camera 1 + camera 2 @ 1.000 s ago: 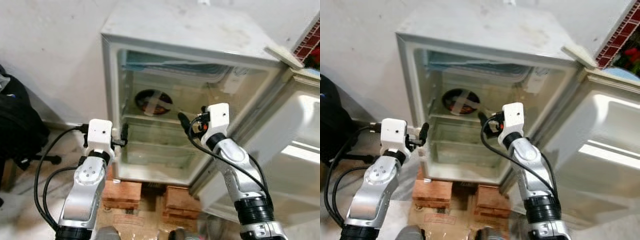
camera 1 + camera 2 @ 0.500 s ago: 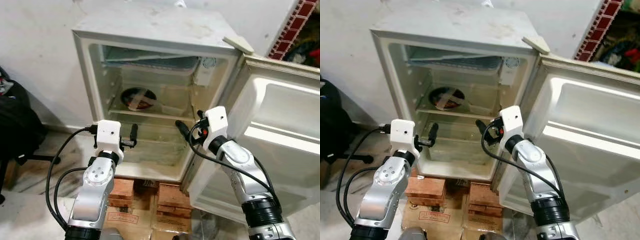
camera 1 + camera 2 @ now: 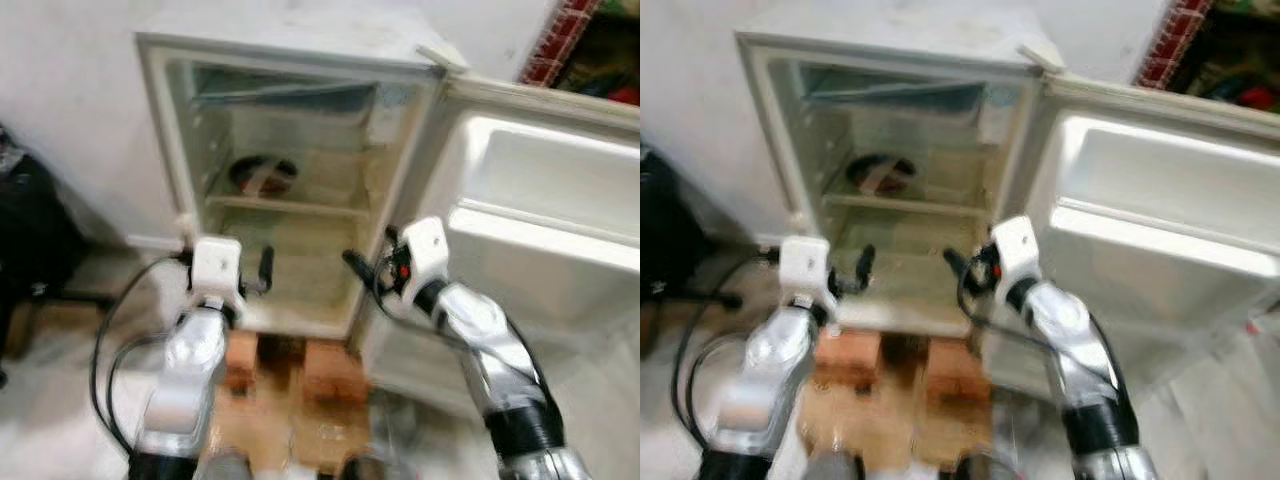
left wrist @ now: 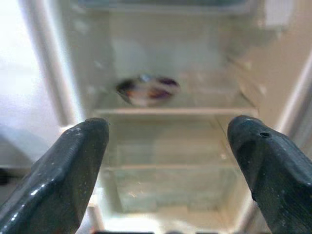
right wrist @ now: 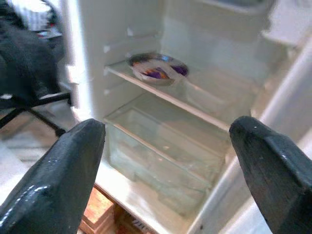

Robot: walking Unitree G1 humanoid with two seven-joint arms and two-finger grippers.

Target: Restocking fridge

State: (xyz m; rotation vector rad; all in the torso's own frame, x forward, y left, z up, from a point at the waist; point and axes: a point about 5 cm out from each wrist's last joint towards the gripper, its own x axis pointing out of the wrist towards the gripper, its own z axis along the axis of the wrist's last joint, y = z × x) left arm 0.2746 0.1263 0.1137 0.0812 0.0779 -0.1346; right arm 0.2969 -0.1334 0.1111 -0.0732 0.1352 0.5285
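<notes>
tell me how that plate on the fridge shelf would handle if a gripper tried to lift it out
The plate lies flat and low on the shelf, so it probably offers little edge to pinch. It looks rigid, likely breakable if dropped. Whatever sits on it is too blurred to tell, and it might slide if tilted.

One fridge (image 3: 290,60) is standing open, holding one dish (image 5: 157,68) and one drawer (image 5: 161,161). Two brick stacks (image 3: 290,365) are sitting under it. Two grippers, left (image 3: 265,270) and right (image 3: 356,267), are showing.
</notes>
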